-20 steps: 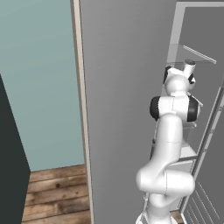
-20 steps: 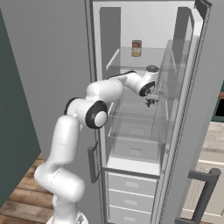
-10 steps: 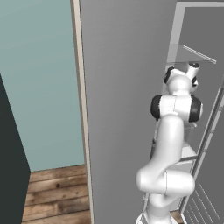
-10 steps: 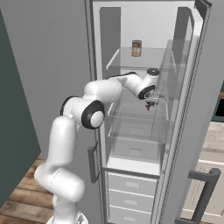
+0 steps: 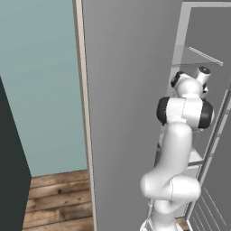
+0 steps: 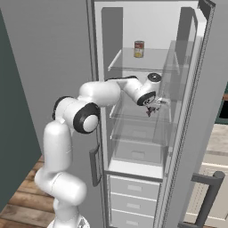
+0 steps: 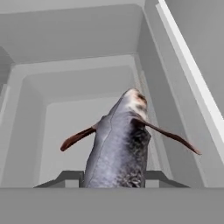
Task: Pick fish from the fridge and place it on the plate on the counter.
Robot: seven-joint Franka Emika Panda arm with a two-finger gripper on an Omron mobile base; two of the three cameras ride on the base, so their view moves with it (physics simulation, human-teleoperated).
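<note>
Fingers (image 7: pixel 113 177) clenched on the fish (image 7: pixel 119 144): in hand view the grey body rises up betw. the two dark tips, which press it from either side at its lower end. Pale, brownish head end points away from the camera; two thin reddish-brown fins stick out left & right. Behind it, pale fridge interior walls and a stepped recess.

Right base view: the fridge (image 6: pixel 196 133) stands open, arm reaching in from the left, wrist bent toward the right side of the compartment. Fingers (image 6: pixel 152 109) hang w/ a small dark shape, the fish (image 6: pixel 149 111), at the tips, above the glass shelf (image 6: pixel 138 122) at mid height; whether fish touches the shelf, can't tell. Fish is inside the fridge, right of centre, below the upper shelf (image 6: pixel 142 60). On that upper shelf a can (image 6: pixel 139 49), red & yellow label, upright, well apart from the fingers. White drawers (image 6: pixel 136 196) below the shelves. At right, the fridge door w/ dark bar handle (image 6: pixel 205 196); beyond it a bit of the beige desk (image 6: pixel 219 140) over cream cabinets.

Left base view: arm's upper joints stand in front of the open fridge; the grey fridge side (image 5: pixel 131 113) takes up the centre. Teal wall (image 5: pixel 40 85) and wood floor (image 5: pixel 54 203) to the left.
</note>
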